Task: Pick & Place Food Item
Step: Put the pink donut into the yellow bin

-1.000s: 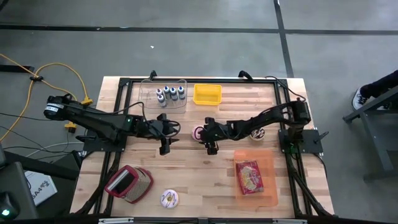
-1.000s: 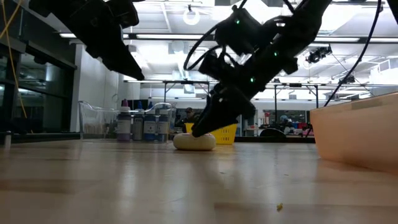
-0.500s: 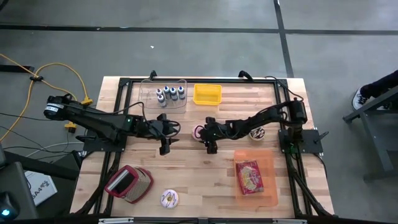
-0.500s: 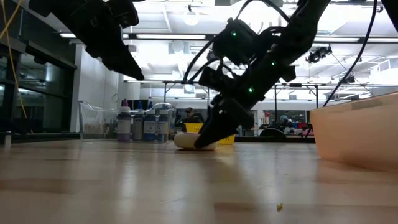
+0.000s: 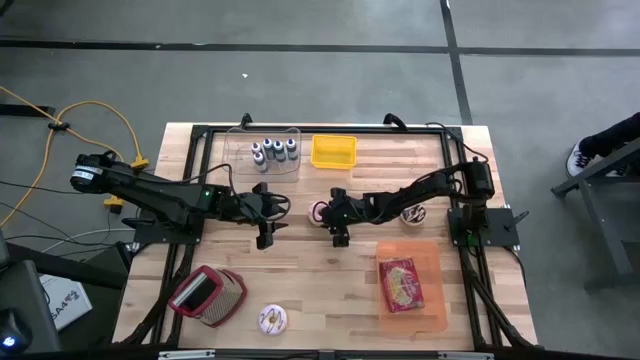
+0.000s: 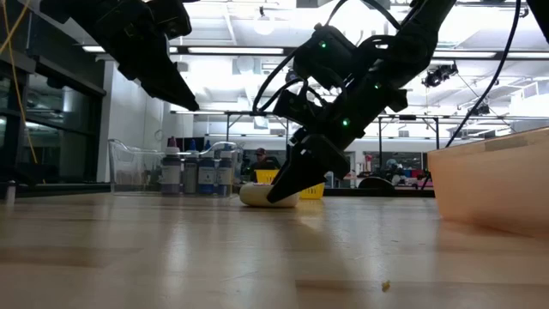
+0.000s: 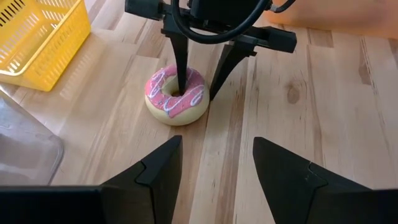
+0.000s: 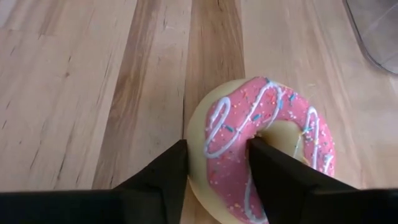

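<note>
A donut with pink icing and white stripes [image 5: 320, 212] lies flat on the wooden table near its middle; it also shows in the left wrist view [image 7: 177, 96] and the low view [image 6: 256, 195]. My right gripper [image 8: 217, 177] has come down on it and is closing over one section of its ring. To the donut's left, my left gripper [image 7: 217, 168] hangs open above the table with nothing between its fingers, pointing toward the donut. My right gripper has one finger [image 7: 180, 74] in the donut's hole and the other [image 7: 219, 78] against its outer wall. The ring section [image 8: 221, 149] on the side toward the table's near edge sits between them. The fingers slant down from the table's right. The donut rests flat on the table.
A yellow basket [image 5: 333, 151] and a clear box of small bottles [image 5: 265, 152] stand at the far edge. An orange tray [image 5: 432, 310] holding a food packet sits near right. A second donut [image 5: 272, 320] and a red pouch [image 5: 207, 296] lie near left.
My right gripper has sunk a little onto the donut: its fingertips, first above the donut's top, now reach down to the table beside it. The donut has stayed where it was.
</note>
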Robot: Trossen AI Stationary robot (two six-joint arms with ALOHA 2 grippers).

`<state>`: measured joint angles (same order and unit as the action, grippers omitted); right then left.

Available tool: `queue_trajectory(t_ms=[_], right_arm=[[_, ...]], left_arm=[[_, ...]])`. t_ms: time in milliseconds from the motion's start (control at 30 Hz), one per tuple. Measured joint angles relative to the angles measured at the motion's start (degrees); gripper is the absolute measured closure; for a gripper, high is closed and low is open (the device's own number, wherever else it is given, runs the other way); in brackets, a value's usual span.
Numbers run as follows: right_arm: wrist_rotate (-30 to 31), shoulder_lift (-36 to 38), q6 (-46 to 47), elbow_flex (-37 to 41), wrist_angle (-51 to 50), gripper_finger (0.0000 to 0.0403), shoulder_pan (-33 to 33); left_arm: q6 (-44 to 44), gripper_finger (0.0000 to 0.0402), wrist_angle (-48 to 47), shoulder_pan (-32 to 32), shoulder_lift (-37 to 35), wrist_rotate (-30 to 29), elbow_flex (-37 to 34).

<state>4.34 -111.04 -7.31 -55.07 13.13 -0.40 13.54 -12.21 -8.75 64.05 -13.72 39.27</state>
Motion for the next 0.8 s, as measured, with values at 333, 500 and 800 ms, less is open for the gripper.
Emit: queue_trajectory(t_ms=[333,500,800], right_arm=[[0.0,0.0,0.0,0.02,0.0,0.0288,0.0],[0.02,0.71,1.16,0.11,-0.1,0.0295,0.0],[2.75,8.0,3.02,0.12,-1.14,0.0296,-1.85]], left_arm=[[0.0,0.0213,0.0,0.0,0.0,-0.01,0.0],[0.0,0.0213,0.0,0.0,0.0,0.0,0.0],[-0.04,0.0213,-0.02,0.0,0.0,0.0,0.0]])
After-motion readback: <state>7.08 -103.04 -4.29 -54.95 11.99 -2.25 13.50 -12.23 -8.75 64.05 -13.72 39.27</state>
